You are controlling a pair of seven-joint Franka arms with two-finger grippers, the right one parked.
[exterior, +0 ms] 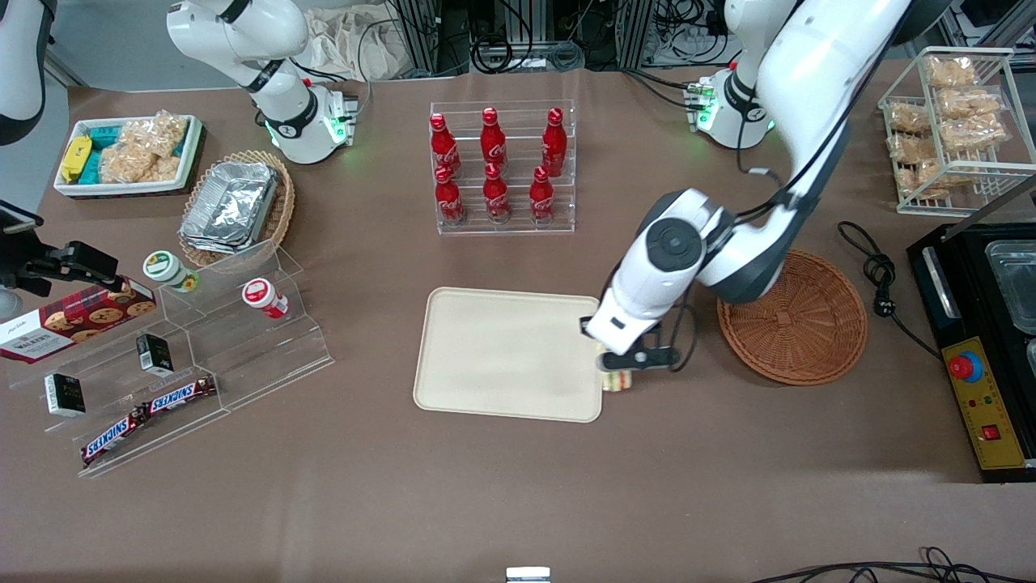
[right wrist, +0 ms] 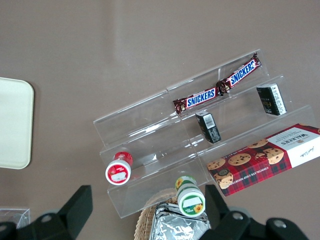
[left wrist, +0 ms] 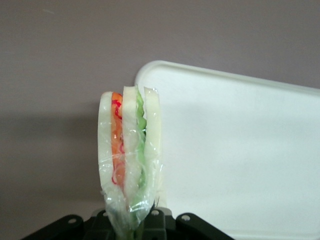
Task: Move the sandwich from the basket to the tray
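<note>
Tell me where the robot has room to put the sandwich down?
The tray is bare all over, so anywhere on it works. The gripper holds the sandwich just at the tray's edge nearest the basket, which is bare too. It is crowded around the bottle rack and the snack shelf.

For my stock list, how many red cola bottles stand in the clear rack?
6. Upper row. Lower row, nearer the front camera. None seems hidden. The gripper holds the sandwich at the tray edge.
</note>
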